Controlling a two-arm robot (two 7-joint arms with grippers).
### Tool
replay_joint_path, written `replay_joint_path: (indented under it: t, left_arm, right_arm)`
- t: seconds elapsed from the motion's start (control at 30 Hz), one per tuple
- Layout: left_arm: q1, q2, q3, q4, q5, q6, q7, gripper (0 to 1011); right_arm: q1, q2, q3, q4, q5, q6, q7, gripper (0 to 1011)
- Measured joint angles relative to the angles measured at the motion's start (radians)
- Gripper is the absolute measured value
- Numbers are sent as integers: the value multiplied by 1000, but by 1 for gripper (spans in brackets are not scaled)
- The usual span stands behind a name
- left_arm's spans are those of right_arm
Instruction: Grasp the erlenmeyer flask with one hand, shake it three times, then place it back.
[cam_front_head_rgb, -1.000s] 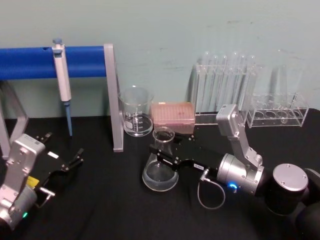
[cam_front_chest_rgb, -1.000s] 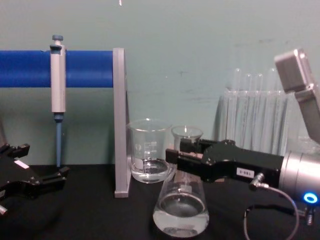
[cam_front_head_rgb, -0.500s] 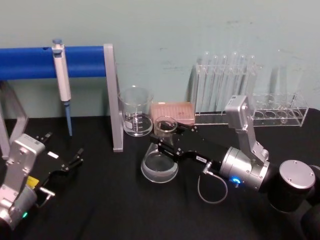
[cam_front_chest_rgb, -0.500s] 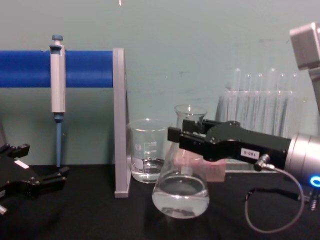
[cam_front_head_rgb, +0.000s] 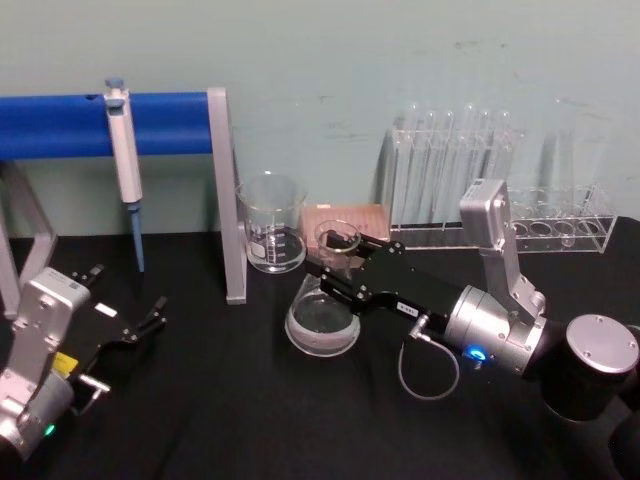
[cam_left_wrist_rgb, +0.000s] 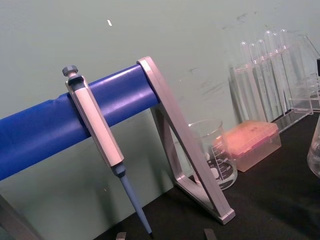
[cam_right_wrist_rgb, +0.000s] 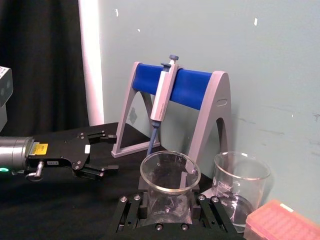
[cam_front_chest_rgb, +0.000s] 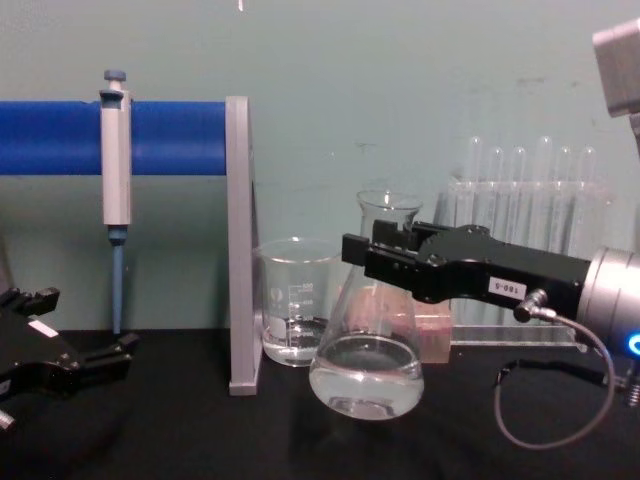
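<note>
Gripping erlenmeyer flask (cam_front_chest_rgb: 366, 360) at its neck, my right gripper (cam_front_chest_rgb: 385, 250) just right of beaker (cam_front_chest_rgb: 297, 300); left gripper (cam_front_head_rgb: 125, 295) spread open, well left of it.

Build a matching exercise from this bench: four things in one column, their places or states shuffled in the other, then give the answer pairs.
1. erlenmeyer flask
2. beaker
3. pipette
4. left gripper

A. stands on the table beside the grey upright
B. open, low at the robot's left
C. gripped at the neck by the right gripper
D. hangs on the blue bar

Pairs: 1-C, 2-A, 3-D, 4-B
</note>
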Motion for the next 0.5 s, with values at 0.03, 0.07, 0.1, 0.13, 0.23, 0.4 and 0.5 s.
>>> replay_joint_path:
  t: [0.03, 0.07, 0.1, 0.13, 0.23, 0.4, 0.5]
  left_arm:
    - [0, 0, 0, 0, 0, 0, 0, 1001]
    - [0, 0, 0, 0, 0, 0, 0, 1001]
    - [0, 0, 0, 0, 0, 0, 0, 1001]
    - [0, 0, 0, 0, 0, 0, 0, 1001]
    - [0, 0, 0, 0, 0, 0, 0, 1001]
    - [0, 0, 0, 0, 0, 0, 0, 1001]
    - [0, 0, 0, 0, 0, 0, 0, 1001]
  right_arm:
    - [0, 0, 0, -1, 1, 1, -2, 452]
    - [0, 1, 0, -1, 1, 2, -2, 452]
    - [0, 1, -1, -1, 2, 2, -2, 452]
    - [0, 1, -1, -1, 2, 2, -2, 452]
    - [1, 2, -4, -1, 5, 2, 4, 452]
    - [3, 3, -12, 0, 10, -4, 21, 452]
    - [4, 6, -19, -4, 13, -8, 33, 452]
